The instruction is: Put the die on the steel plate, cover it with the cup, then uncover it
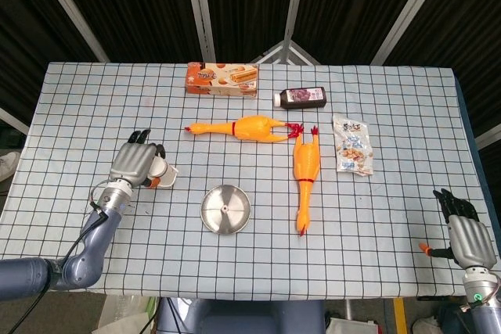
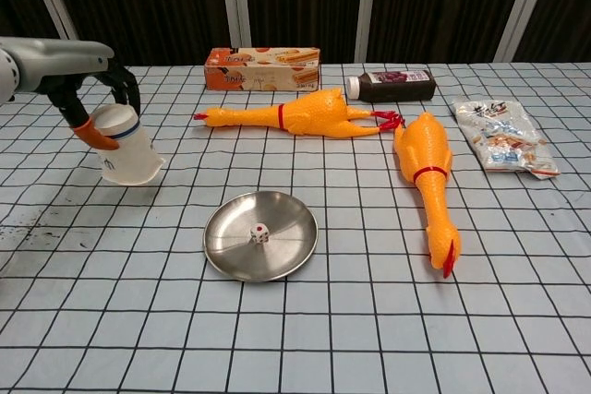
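Note:
A small white die [image 2: 260, 234] lies uncovered in the middle of the round steel plate [image 2: 231, 251], which also shows in the head view [image 1: 215, 220]. My left hand [image 2: 100, 99] grips the white paper cup [image 2: 127, 149] upside down and tilted, left of the plate and close over the table; from the head view most of the cup [image 1: 163, 175] shows beside the hand. My right hand [image 1: 463, 232] rests at the table's front right corner, fingers apart, holding nothing.
Two rubber chickens lie right of and behind the plate, one [image 2: 428, 177] pointing at the front edge, one [image 2: 305, 115] crosswise. A snack box [image 2: 262, 68], a dark bottle [image 2: 391, 85] and a snack bag [image 2: 502, 137] sit further back.

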Tool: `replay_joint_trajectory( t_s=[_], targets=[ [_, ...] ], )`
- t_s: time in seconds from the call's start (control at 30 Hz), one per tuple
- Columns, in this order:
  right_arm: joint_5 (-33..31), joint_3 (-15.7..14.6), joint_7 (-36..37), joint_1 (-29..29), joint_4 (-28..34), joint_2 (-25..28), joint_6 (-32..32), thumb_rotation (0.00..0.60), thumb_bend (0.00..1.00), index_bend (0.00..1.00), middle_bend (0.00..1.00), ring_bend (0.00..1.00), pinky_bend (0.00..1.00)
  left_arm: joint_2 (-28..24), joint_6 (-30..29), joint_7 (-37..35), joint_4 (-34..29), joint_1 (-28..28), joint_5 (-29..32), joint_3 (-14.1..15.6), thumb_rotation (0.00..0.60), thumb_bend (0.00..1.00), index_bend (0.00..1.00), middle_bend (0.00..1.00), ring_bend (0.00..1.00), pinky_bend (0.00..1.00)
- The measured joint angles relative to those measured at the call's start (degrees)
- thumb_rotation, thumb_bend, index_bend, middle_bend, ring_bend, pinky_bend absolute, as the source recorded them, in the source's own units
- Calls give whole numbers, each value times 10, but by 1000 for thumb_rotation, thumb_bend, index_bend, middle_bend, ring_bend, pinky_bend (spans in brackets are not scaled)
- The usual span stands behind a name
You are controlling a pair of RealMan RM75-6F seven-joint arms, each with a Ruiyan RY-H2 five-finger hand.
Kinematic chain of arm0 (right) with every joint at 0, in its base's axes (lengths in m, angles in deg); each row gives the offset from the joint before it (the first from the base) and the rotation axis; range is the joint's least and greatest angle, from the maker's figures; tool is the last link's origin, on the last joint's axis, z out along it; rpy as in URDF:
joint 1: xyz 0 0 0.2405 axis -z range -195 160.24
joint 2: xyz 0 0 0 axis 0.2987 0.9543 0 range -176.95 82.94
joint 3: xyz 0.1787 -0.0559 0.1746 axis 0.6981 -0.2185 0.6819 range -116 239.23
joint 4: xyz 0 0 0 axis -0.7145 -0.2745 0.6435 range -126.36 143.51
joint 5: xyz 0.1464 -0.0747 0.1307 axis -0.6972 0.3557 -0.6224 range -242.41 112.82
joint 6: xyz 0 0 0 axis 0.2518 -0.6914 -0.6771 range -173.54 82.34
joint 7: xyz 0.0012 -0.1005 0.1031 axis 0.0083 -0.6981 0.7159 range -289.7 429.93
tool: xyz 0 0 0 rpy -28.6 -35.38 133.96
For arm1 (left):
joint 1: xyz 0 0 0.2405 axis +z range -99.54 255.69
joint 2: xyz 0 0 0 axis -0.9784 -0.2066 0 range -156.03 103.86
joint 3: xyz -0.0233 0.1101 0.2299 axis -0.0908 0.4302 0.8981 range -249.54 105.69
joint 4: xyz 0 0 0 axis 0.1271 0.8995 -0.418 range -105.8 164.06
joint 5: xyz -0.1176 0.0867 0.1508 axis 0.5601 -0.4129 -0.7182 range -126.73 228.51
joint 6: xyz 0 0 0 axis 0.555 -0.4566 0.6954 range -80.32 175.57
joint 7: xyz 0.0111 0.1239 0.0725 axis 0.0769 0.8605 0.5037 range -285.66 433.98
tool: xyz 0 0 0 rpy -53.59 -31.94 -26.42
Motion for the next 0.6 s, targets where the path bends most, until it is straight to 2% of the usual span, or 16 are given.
replay_joint_trajectory(
  t_s=[0.2, 0.3, 0.43, 0.53, 0.6],
  targets=[
    [-2, 0, -3, -2, 0, -1, -3, 600, 21, 53, 0, 88, 0, 35, 34, -29, 72, 15, -17, 14, 600, 383, 415, 335, 0, 0],
    [-3, 0, -4, -3, 0, -1, -5, 600, 21, 53, 0, 88, 0, 46, 37, -30, 82, 19, -26, 18, 600, 369, 300, 241, 0, 0],
    [-2, 0, -5, -3, 0, -2, -4, 600, 21, 54, 0, 88, 0, 45, 38, -24, 75, 18, -26, 19, 600, 244, 97, 49, 0, 0],
    [-3, 0, -5, -3, -1, -3, -4, 600, 21, 53, 0, 88, 0, 39, 39, -22, 61, 18, -28, 18, 600, 141, 9, 1, 0, 0],
    [-2, 0, -5, -3, 1, -1, -4, 600, 21, 53, 0, 87, 0, 29, 41, -23, 46, 18, -30, 17, 600, 118, 0, 0, 0, 0]
  ],
)
